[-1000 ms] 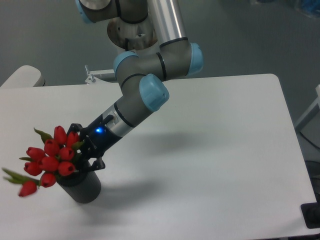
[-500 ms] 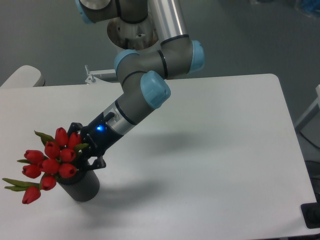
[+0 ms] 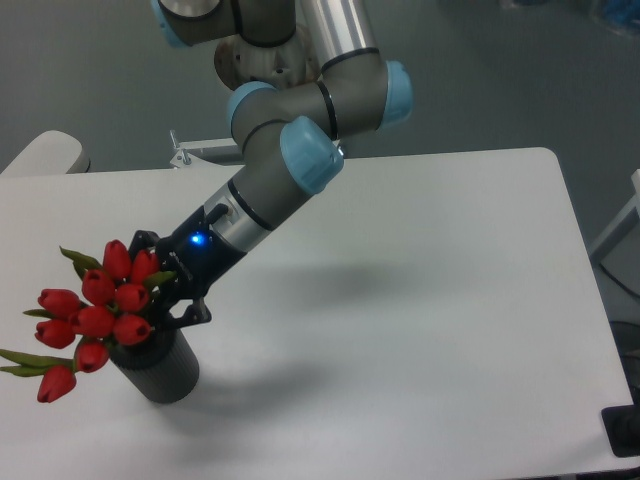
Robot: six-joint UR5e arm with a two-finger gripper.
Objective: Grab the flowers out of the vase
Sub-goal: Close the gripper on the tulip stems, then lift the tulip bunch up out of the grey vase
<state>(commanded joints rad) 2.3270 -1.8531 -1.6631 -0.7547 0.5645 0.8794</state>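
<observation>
Red flowers (image 3: 97,315) lean left from vase (image 3: 158,368); hand (image 3: 158,296) pinching stems.

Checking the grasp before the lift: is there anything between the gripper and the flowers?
Nothing: in the fixed camera view the gripper is right against the flowers above the vase.

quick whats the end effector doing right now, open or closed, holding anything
End effector: closed on the flowers, gripping the bunch just above the vase.
</observation>
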